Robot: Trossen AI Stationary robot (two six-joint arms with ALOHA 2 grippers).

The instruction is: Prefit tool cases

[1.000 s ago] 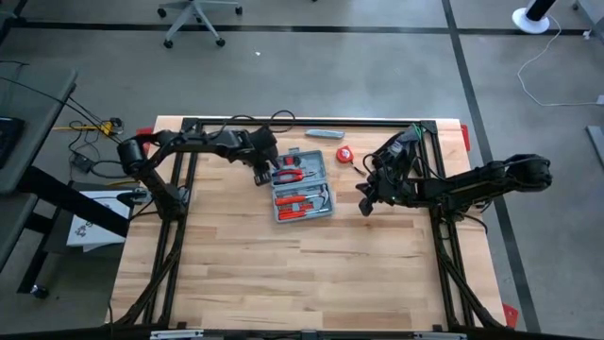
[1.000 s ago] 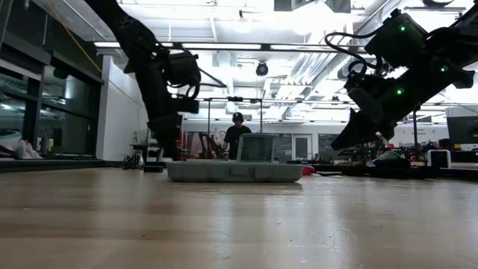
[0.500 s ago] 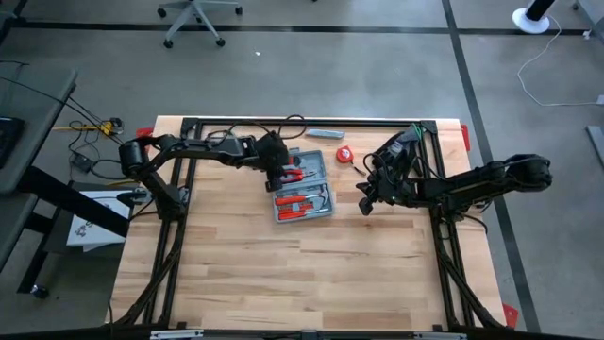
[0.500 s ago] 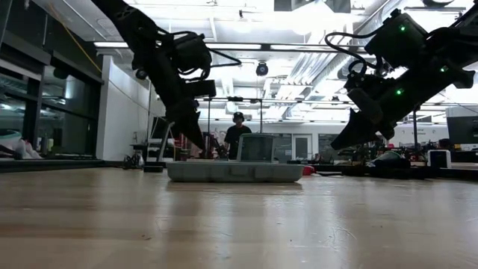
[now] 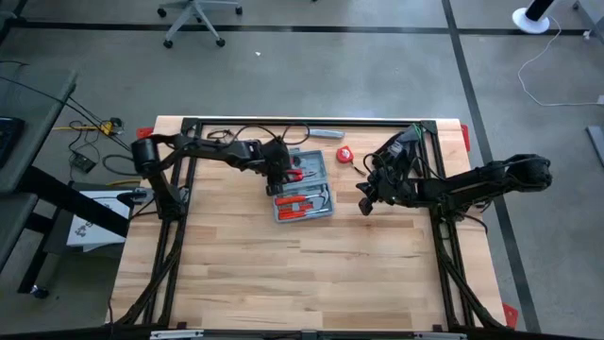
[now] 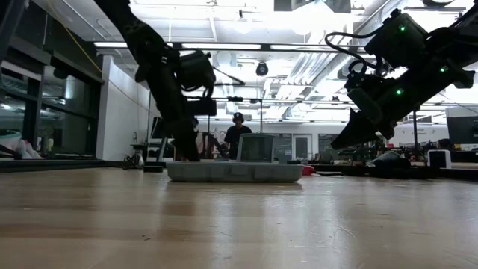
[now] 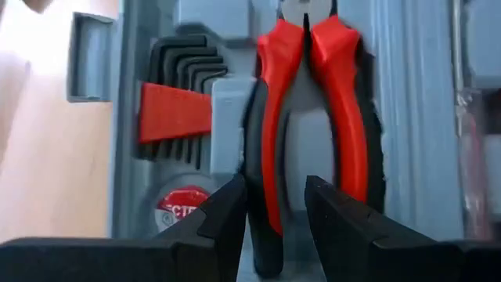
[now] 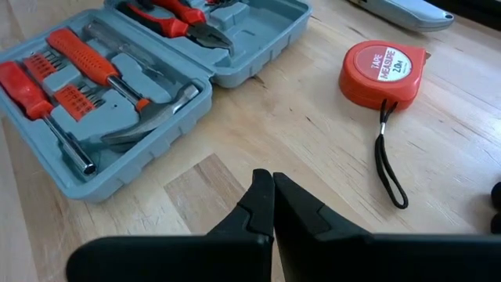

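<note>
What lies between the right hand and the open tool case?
Only bare wooden table lies between the shut right hand and the tool case, as the right wrist view shows; the tape measure sits aside.

Red tape measure [image 8: 381,70]: label reads "TAPE MEASURE"; smaller print beneath reads "2.0m".

It was a robotics lab or workshop in an open industrial hall. A polished concrete floor [image 5: 311,76] with dark tape lines filled the top of the high view, with a wheeled office chair [image 5: 193,19] at upper left. The low view showed exposed ceiling ducts [image 6: 299,67], glass partitions [image 6: 45,112] at left, and a person [image 6: 237,134] standing mid-frame.
</note>
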